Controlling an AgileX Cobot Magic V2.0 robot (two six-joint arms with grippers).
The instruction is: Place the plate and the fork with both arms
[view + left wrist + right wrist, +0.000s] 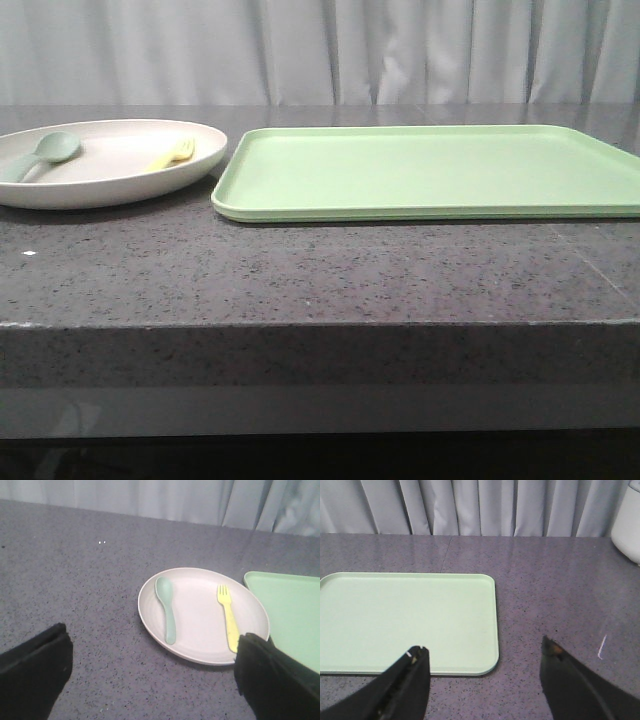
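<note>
The large round shallow off-white plate (100, 165) with a raised rim is shown at the left edge of the front view, resting on the dark speckled stone tabletop (320, 275). On it lie two utensils, apart from each other: the small pale-yellow plastic fork (172, 154) towards the plate's right side and a small grey-green spoon (42, 155) towards its left. In the left wrist view both are seen lengthwise, tines and bowl towards the top of the frame.

Just beside the plate, occupying the centre and right of the front view, a flat rectangular light-green tray (430, 175) is seen, nothing on it; it is judged to be the intended destination, since plate and fork are both still off it.

The left gripper (155, 672) is held above the table at the bottom of the left wrist view, its black fingers (35, 670) spread wide and grasping nothing; the plate lies beyond them, presumably so that it can be approached next. The right gripper (485, 680) is likewise parted and unloaded, hovering at the bottom of the right wrist view near the tray's corner. A white rounded object (627, 522) is partly visible at the upper right of that view; its nature cannot be told. No step of the task is judged complete.
</note>
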